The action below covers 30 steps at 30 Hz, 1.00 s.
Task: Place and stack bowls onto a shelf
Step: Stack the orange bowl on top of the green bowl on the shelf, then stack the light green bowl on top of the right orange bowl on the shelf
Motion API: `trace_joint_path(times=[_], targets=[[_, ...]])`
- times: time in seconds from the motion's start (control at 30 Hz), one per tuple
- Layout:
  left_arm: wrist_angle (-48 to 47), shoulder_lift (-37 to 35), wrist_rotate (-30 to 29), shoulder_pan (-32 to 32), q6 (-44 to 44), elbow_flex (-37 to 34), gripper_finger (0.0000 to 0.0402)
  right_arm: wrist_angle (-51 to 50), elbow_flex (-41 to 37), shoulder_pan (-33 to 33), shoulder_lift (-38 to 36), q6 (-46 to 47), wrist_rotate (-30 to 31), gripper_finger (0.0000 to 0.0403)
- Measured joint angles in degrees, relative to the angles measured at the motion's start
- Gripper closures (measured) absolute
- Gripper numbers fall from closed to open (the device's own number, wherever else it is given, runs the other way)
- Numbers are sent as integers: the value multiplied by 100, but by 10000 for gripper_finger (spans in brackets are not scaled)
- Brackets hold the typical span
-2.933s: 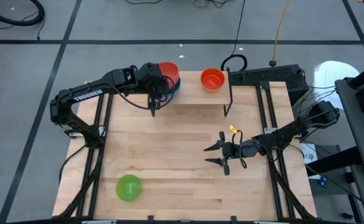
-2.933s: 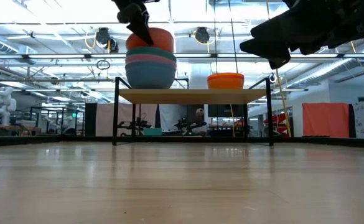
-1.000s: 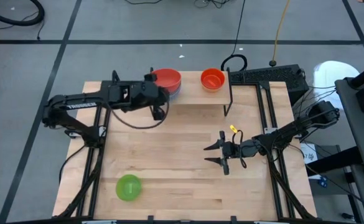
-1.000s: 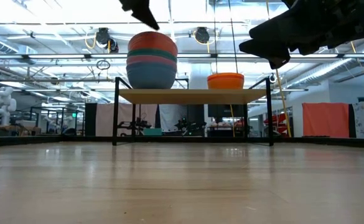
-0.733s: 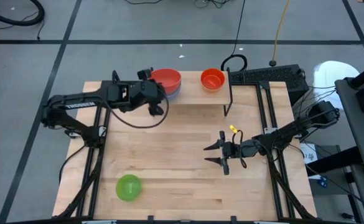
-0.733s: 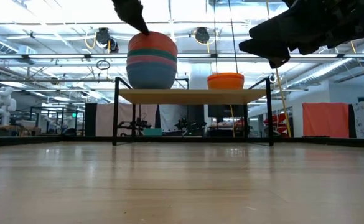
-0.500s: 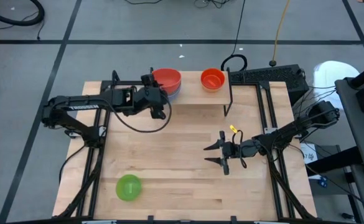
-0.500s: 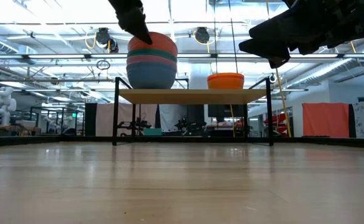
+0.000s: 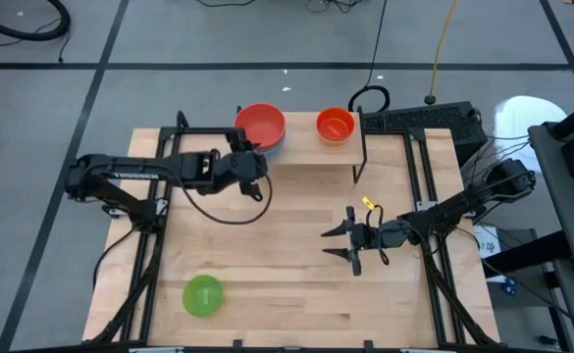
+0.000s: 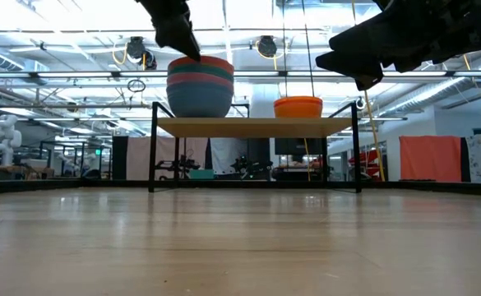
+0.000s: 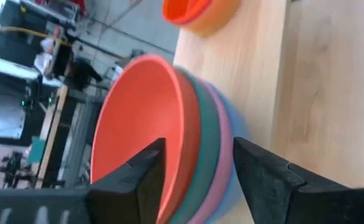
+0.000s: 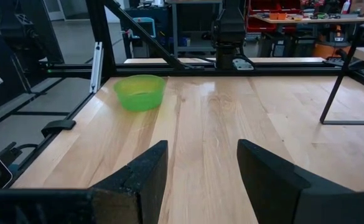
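A stack of bowls (image 10: pixel 200 85) stands on the left end of the shelf (image 10: pixel 256 126), with a red bowl (image 9: pixel 260 125) on top of teal, pink and blue ones. An orange bowl (image 9: pixel 335 125) sits on the shelf's right part. A green bowl (image 9: pixel 204 295) rests on the table near its near-left corner. My left gripper (image 11: pixel 197 177) is open at the near rim of the stack. My right gripper (image 9: pixel 332 245) hovers open over the middle-right of the table, holding nothing. My left gripper comes down on the stack slanting from the near left. One finger (image 11: pixel 141 177) stands inside the red bowl and the other (image 11: pixel 262 180) outside the stack, astride the red bowl's rim (image 11: pixel 193 146). In the low view a fingertip (image 10: pixel 188 49) meets that rim; no pinch shows.
The shelf stands on thin black wire legs (image 9: pixel 360 147) along the table's far edge. Black frame rails run along the table's left and right sides. Bare tabletop (image 9: pixel 267 235) lies between the shelf and the green bowl.
My left gripper has moved a little toward the table's near edge and come down onto the near rim of the stack. The red bowl has sunk lower into the stack and now sits nested on the teal one. The right arm has kept still.
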Motion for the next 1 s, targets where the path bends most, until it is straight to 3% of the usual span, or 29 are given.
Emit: trace_joint_path(times=[0.17,0.33,0.57,0.77,1.0], targets=[[344,-55,-28,-298,183,2,163,-3,0,0,0,0,0,218],[-157,-287,86,-531,-641,-7,138,-40,0,2,0,115,0,218],[-1773,-827,1692,-1229,-2420,1,190,-185,-2,2,0,258,-4,218],[-3146,-847,2638,-2206,-4316,-46,245,-160,-2,2,-2,258,-4,218],[-3118,-851,3057,-3247,-5812,-903,261,-144,-2,2,-1,258,-4,218]])
